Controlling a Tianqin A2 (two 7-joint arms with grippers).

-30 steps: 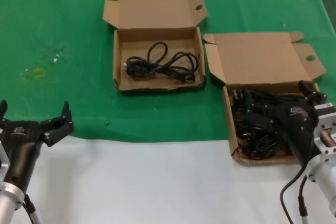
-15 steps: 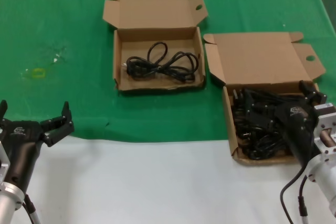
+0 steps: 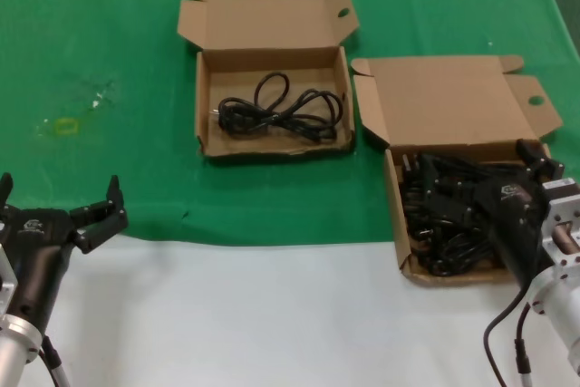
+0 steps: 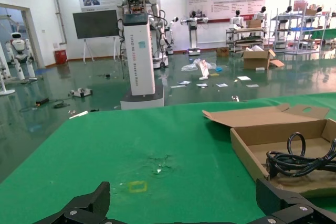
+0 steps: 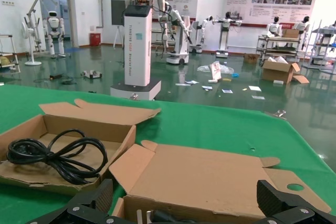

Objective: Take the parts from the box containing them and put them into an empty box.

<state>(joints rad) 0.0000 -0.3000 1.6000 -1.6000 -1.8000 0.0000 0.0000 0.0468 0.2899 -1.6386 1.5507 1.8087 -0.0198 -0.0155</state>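
The right gripper, jaws spread, hovers above the larger shallow brown cardboard box at four o'clock, over its pile of black cables. At twelve o'clock, the shorter-lidded brown cardboard box already holds one coiled black cable. Most remain. The left gripper waits spread at eight o'clock.

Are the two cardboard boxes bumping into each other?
Cannot tell. In the head view, the box with one cable has its right wall right beside the lid flap of the box full of cables, with no plain gap or contact showing.
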